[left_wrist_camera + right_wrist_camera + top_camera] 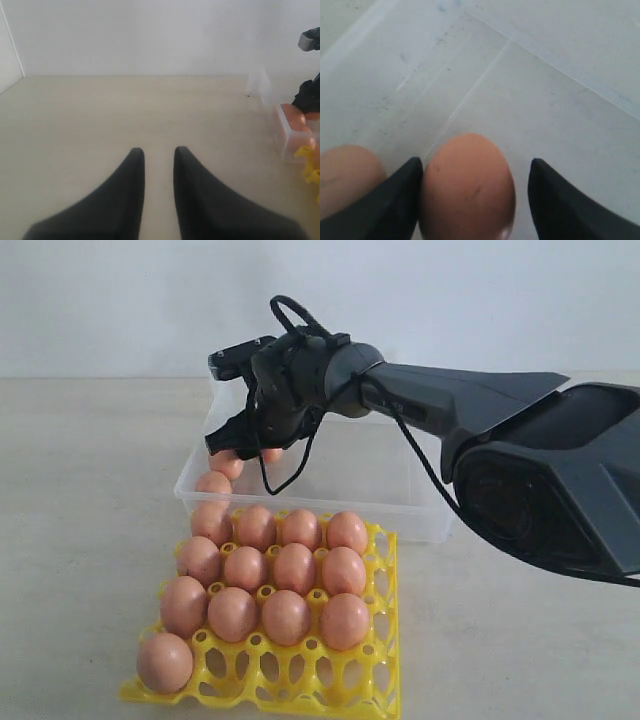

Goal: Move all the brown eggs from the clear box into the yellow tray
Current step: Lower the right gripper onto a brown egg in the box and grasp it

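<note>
At the bottom of the exterior view, nearest the camera, the yellow tray [300, 672] is set on the pale tabletop [80, 540]. Thirteen brown eggs [286, 617] are seated in its cups. The three back rows are filled, four to a row, and a single egg is placed at the left end of the front row. The other front cups are open, so the tray appears to be filled from far to near, and the task is judged nearly finished.

Just behind the tray, at or almost at its far edge, the clear box [420, 520] is seen. About three eggs are left in it, gathered at its left end.

The right end effector [238, 447] is positioned inside that left end, carried by a dark arm reaching in from the right of the frame. In the right wrist view its jaws are spread wide around one egg [467, 185]. One finger [395, 200] is pressed against or just beside the egg, while a clear gap is shown between the egg and the other finger [565, 205]. Nothing is gripped yet, and closing is judged to be the next step. A second egg [345, 175] is crowded against the outside of the first finger and could be nudged.

The left end effector [157, 152] is held over bare tabletop, its jaws narrowly parted and empty, well apart from the work.
</note>
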`<state>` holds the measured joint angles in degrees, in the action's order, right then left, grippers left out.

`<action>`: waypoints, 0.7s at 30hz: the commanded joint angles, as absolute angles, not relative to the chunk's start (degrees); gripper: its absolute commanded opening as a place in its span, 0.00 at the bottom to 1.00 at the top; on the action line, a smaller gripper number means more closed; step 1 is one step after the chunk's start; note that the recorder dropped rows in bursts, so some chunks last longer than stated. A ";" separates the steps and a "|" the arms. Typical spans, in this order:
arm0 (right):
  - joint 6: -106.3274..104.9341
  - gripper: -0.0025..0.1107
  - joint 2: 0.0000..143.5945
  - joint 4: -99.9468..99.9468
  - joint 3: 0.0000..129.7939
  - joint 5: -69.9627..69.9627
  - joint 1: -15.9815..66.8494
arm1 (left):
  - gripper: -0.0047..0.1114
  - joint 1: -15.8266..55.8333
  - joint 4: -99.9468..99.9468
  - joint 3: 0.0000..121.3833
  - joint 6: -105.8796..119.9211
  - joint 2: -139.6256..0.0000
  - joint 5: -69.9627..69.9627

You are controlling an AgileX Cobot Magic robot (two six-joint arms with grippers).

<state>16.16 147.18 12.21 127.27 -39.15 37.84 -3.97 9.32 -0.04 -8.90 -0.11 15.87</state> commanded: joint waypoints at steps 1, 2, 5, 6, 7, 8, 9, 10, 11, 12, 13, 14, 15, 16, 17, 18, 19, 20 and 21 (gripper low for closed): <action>21.42 0.52 147.48 13.54 127.59 -38.85 37.61 | 0.23 -3.47 9.43 0.00 -9.16 0.00 16.11; 22.28 0.48 147.48 13.54 127.59 -38.85 37.61 | 0.23 -3.47 9.43 0.00 -9.16 0.00 16.11; 22.40 0.20 147.48 13.54 127.59 -39.32 37.61 | 0.23 -3.47 9.43 0.00 -9.16 0.00 16.11; 22.40 0.11 147.48 13.54 127.59 -40.00 37.61 | 0.23 -3.47 9.43 0.00 -9.16 0.00 16.11; 22.40 0.02 147.48 13.27 127.59 -40.42 37.61 | 0.23 -3.47 9.43 0.00 -9.16 0.00 16.11; 22.63 0.02 147.48 13.02 127.59 -40.65 37.61 | 0.23 -3.47 9.43 0.00 -9.16 0.00 16.11; 22.63 0.02 147.48 12.73 127.59 -40.91 37.61 | 0.23 -3.47 9.43 0.00 -9.16 0.00 16.11; 22.63 0.02 147.48 12.42 127.59 -41.03 37.61 | 0.23 -3.47 9.43 0.00 -9.16 0.00 16.11; 22.63 0.02 147.48 12.45 127.59 -41.44 37.71 | 0.23 -3.47 9.43 0.00 -9.16 0.00 16.11; 22.75 0.02 147.33 12.45 127.59 -41.85 37.71 | 0.23 -3.47 9.43 0.00 -9.16 0.00 16.11; 22.73 0.02 147.27 12.45 127.59 -42.35 37.81 | 0.23 -3.47 9.43 0.00 -9.16 0.00 16.11; 22.73 0.02 146.99 12.45 127.59 -43.23 37.81 | 0.23 -3.47 9.43 0.00 -9.16 0.00 16.11; 22.85 0.02 146.61 12.45 127.59 -44.37 37.81 | 0.23 -3.47 9.43 0.00 -9.16 0.00 16.11; 22.86 0.02 146.25 12.39 127.59 -45.64 37.81 | 0.23 -3.47 9.43 0.00 -9.16 0.00 16.11; 23.08 0.02 145.71 12.39 127.59 -47.00 37.81 | 0.23 -3.47 9.43 0.00 -9.16 0.00 16.11; 23.25 0.02 144.95 12.54 127.59 -48.14 37.81 | 0.23 -3.47 9.43 0.00 -9.16 0.00 16.11; 23.37 0.02 144.18 12.54 127.59 -48.81 37.81 | 0.23 -3.47 9.43 0.00 -9.16 0.00 16.11; 23.37 0.02 143.22 12.54 127.59 -49.05 37.81 | 0.23 -3.47 9.43 0.00 -9.16 0.00 16.11; 23.37 0.02 142.21 12.54 127.59 -49.15 37.81 | 0.23 -3.47 9.43 0.00 -9.16 0.00 16.11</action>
